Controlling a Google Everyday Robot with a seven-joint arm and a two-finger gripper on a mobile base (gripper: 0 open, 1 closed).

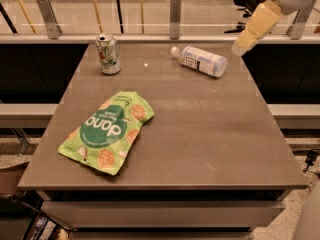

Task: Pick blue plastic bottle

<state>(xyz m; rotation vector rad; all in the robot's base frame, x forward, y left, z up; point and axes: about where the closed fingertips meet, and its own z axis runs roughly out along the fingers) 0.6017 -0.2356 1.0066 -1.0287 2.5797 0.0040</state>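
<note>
The blue plastic bottle (201,60) lies on its side at the far right of the grey table (200,134), white cap pointing left. It is pale blue and translucent with a white label. My gripper (241,47) hangs in the air at the upper right, cream-coloured and slanting down to the left. Its tip is just right of the bottle's base and slightly above it, apart from it and holding nothing.
A green-and-silver soda can (108,54) stands upright at the far left of the table. A green snack bag (108,131) lies flat at the front left. A glass railing with metal posts (174,16) runs behind the table's far edge.
</note>
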